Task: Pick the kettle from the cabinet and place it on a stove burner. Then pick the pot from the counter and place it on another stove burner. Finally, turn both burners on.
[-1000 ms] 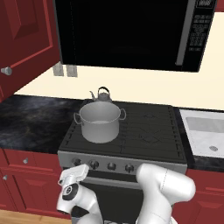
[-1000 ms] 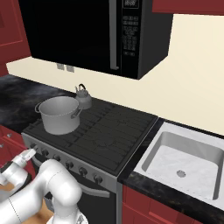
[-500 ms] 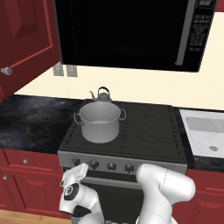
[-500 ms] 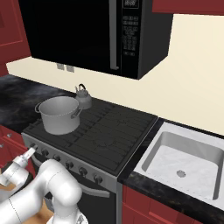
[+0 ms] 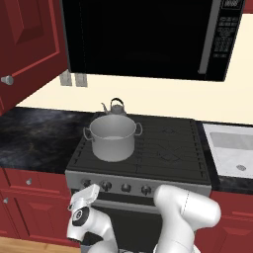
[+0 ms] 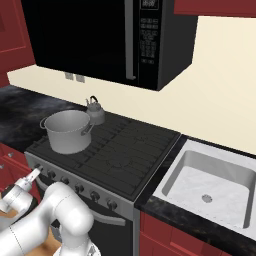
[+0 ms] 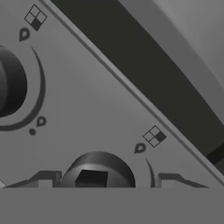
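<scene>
Two vessels on the stove (image 5: 170, 143): the pot (image 5: 113, 137) on the near left burner and the kettle (image 5: 115, 107) just behind it on the far left burner, so we judge both placements done and the knobs as what remains.

Gripper (image 7: 103, 183): low at the stove's front panel, its tips standing either side of one dark knob (image 7: 97, 168) with a gap on each flank; we read the jaws as wide and gripping nothing, though they bracket the knob closely.

Key relation: the knob lies straight ahead of the gripper, between the tips, its turning axis pointing out of the panel along the line of the hand. We judge the coming move to call for closing on it and twisting about that axis.

A second knob (image 7: 11, 83) sits further along the row, at the hand view's left edge.

Views compared: the hand view gives the knob-to-tip fit and the small burner diagram (image 7: 154, 136) beside each knob. The left base view gives part of the knob row (image 5: 126, 188) and places the hand at its left end, below the pot. The right base view adds the sink (image 6: 215, 182) to the right of the stove.
</scene>
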Tool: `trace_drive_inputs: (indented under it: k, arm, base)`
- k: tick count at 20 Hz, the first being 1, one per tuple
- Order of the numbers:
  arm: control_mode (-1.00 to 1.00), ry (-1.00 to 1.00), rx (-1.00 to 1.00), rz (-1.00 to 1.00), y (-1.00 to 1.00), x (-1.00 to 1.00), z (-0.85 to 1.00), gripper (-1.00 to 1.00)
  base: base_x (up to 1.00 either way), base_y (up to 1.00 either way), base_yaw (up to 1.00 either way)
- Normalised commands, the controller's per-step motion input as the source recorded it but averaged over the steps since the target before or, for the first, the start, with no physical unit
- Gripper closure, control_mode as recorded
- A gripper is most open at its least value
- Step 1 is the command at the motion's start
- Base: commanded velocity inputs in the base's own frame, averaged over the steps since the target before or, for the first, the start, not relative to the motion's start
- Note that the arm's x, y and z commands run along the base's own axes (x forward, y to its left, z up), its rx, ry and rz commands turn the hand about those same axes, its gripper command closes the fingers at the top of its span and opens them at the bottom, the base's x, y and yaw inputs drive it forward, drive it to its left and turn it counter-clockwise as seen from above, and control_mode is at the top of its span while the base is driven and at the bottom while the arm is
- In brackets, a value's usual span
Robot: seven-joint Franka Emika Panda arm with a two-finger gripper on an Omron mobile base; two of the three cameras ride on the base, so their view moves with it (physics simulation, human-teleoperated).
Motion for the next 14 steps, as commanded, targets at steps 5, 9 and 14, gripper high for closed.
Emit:
trace_drive_inputs:
  k: [5,9,14]
  arm:
    - [-1.00,0.00,0.00,0.00,0.01,-0.02,0.00,-1.00]
    - [-1.00,-0.01,0.00,0.00,0.04,-0.05,0.00,-1.00]
    - [-1.00,-0.02,0.00,0.00,0.04,-0.08,0.00,-1.00]
  base:
    - [0.00,0.00,0.00]
    - [0.00,0.00,0.00]
    - [0.00,0.00,0.00]
